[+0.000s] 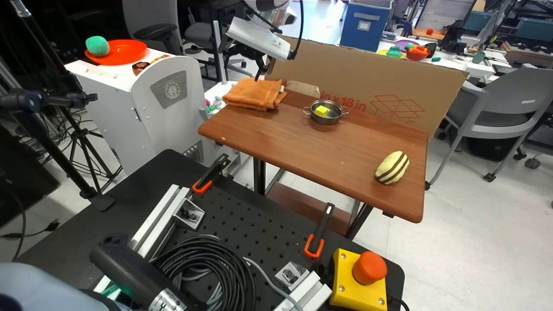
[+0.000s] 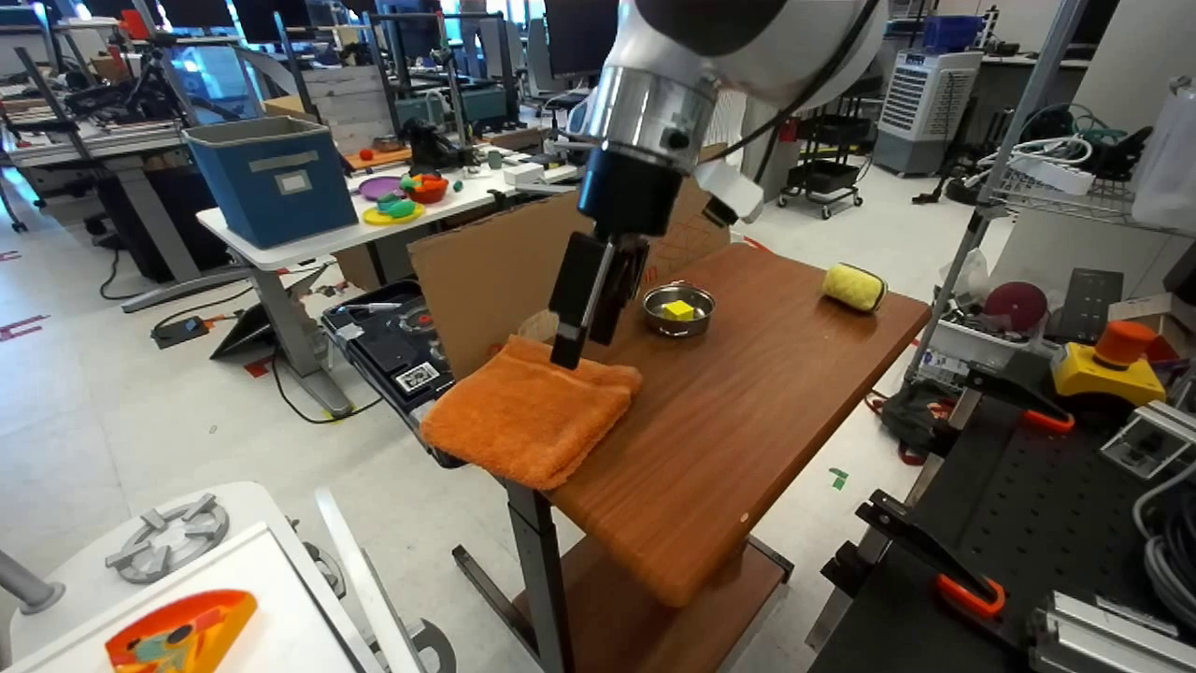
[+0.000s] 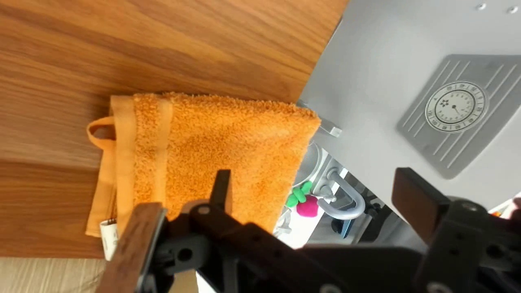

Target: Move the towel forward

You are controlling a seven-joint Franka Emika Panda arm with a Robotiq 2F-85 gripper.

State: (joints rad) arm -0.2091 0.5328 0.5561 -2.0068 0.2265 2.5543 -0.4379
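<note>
Cluttered room with a pale floor point(image 1: 488, 229) and a brown wooden table point(image 1: 311, 144), cardboard panel point(image 1: 371, 82) standing along one long side.

Gripper point(image 2: 586, 348) is pointing down above the towel point(image 2: 533, 411), over toward the cardboard side. Wrist view has its fingers point(image 3: 221, 189) spread wide apart; can't tell whether the tips touch the cloth.

Towel itself is folded, orange and fuzzy, sitting on a corner of the table with one end poking out past the short edge. It's got a little cloth loop point(image 3: 93, 140) and a white tag point(image 3: 108, 238).

Near it there's a small metal pot point(image 1: 327, 119), upright, yellow block point(image 1: 321, 111) inside. Way down by the opposite end, a yellow oval thing point(image 1: 392, 167) with dark stripes is lying on its side.

Off the table: a white cabinet point(image 1: 160, 125) with a dial point(image 3: 456, 106) just past the towel's end, orange plate point(image 1: 129, 52) on top. Along the other long side, a black pegboard bench point(image 1: 259, 216) holding a yellow box point(image 1: 345, 280) with a red button point(image 1: 370, 268). Blue bin point(image 2: 276, 182) on a white desk point(image 2: 322, 243) behind the cardboard.
</note>
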